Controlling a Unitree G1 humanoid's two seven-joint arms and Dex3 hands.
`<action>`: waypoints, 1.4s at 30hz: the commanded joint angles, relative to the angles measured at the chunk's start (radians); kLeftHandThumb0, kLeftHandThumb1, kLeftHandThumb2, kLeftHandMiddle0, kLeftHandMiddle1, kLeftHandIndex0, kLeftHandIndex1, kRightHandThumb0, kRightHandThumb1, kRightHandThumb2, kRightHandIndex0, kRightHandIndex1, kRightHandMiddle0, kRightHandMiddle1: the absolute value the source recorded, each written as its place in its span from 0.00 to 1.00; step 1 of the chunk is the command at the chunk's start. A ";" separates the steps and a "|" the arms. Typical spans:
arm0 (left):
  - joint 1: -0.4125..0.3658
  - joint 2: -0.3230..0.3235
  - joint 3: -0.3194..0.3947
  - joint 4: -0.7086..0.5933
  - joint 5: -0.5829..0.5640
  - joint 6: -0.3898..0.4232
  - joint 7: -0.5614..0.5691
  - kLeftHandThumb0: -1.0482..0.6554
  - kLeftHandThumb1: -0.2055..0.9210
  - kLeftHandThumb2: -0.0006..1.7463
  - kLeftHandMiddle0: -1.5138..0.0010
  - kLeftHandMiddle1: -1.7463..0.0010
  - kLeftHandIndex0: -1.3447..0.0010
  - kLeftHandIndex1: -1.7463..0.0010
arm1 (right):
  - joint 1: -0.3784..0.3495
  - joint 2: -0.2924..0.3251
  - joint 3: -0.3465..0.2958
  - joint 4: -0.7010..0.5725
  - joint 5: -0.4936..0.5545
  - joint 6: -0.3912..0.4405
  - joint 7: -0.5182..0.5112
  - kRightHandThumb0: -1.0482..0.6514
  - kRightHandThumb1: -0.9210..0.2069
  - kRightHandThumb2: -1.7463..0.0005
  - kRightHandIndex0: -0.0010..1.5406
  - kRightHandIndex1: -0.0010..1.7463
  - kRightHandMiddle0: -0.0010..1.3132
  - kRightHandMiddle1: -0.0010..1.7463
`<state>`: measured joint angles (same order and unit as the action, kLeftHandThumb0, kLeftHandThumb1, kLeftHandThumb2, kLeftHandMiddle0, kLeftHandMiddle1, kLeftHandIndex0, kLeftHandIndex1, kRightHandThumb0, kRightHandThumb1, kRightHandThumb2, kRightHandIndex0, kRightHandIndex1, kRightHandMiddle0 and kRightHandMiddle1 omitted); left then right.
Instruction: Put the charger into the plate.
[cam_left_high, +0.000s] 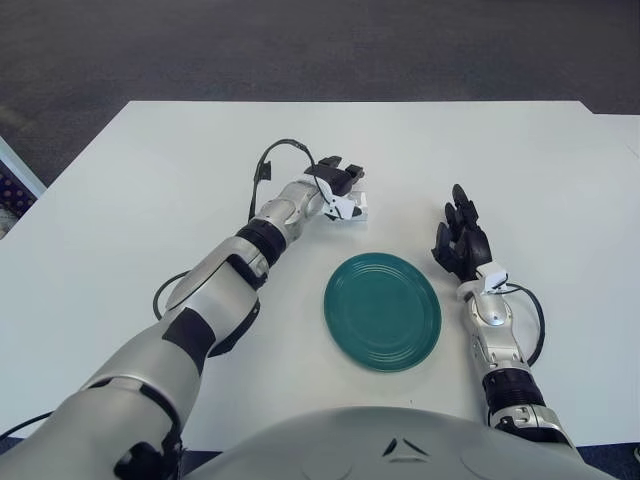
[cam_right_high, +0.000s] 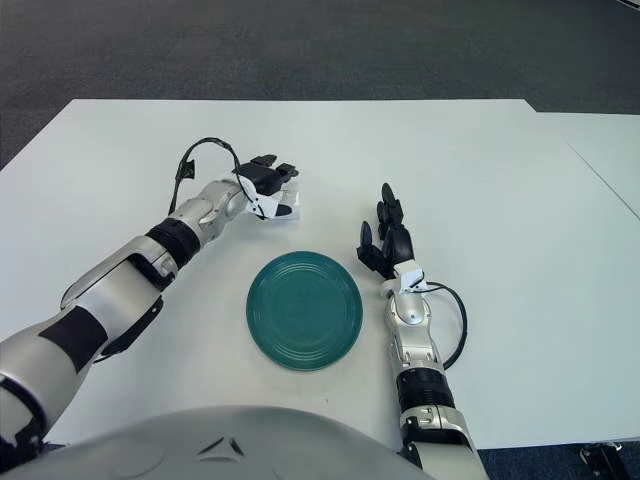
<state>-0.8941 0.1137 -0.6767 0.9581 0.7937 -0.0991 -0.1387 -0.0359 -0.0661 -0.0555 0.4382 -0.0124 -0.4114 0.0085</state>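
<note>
The left hand (cam_left_high: 338, 185) reaches toward the middle of the white worktop (cam_left_high: 150, 190), its dark fingers (cam_right_high: 268, 172) over a small white charger (cam_right_high: 285, 207), which sits just behind the green plate (cam_left_high: 383, 311) and a little toward the worktop's left edge. The charger still rests on the surface, though whether the fingers are closed on it cannot be told from either view. The plate is bare and lies close to the worktop's near edge, roughly at its middle. The right hand (cam_left_high: 461, 238) shows just right of the plate, toward the right edge, fingers loosely extended and holding nothing. The step in hand appears to be the reach for the grasp or the grasp itself, so the task is at an early stage, with nothing yet in the plate. Next, judging by the layout, the left hand needs to raise the charger once it has hold of it, carry it a short way back toward the near edge over the plate's rim, and let go above its centre.
</note>
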 joint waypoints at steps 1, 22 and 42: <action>0.007 0.008 -0.012 0.013 0.003 -0.011 -0.018 0.00 1.00 0.44 0.98 1.00 1.00 0.67 | 0.104 0.039 0.022 0.107 -0.004 0.077 0.000 0.22 0.00 0.55 0.00 0.00 0.00 0.00; 0.014 0.009 -0.067 0.046 0.040 -0.008 -0.008 0.00 1.00 0.44 1.00 1.00 1.00 0.69 | 0.107 0.044 0.021 0.111 -0.004 0.073 -0.008 0.23 0.00 0.54 0.00 0.00 0.00 0.00; 0.038 -0.035 -0.149 0.273 0.109 -0.021 0.178 0.00 1.00 0.47 0.99 0.67 0.92 0.50 | 0.111 0.052 0.026 0.092 -0.002 0.091 -0.019 0.23 0.00 0.53 0.00 0.00 0.00 0.00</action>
<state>-0.9023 0.0767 -0.8004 1.1579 0.8762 -0.1188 0.0300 -0.0339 -0.0611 -0.0555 0.4400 -0.0142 -0.4080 -0.0132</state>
